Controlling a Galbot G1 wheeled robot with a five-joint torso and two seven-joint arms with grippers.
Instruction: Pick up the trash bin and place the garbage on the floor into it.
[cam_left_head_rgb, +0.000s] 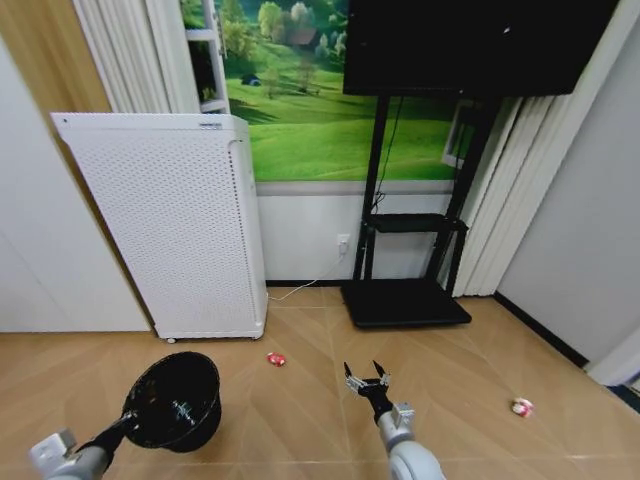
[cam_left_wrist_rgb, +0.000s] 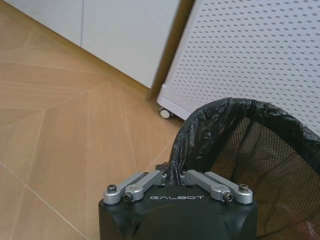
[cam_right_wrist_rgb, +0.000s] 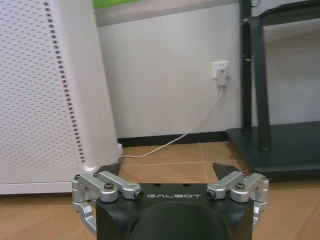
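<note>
My left hand (cam_left_wrist_rgb: 175, 176) pinches the trash bin (cam_left_head_rgb: 175, 398) by its rim, mouth open; my right hand (cam_left_head_rgb: 367, 379) spreads wide near the red garbage (cam_left_head_rgb: 276, 358).

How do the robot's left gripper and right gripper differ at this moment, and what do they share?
The left gripper is shut on the trash bin's rim; the right gripper is open and holds nothing. The left gripper sits near the white perforated appliance; the right gripper hangs over bare floor, facing the black stand. Both have silver finger links.
</note>
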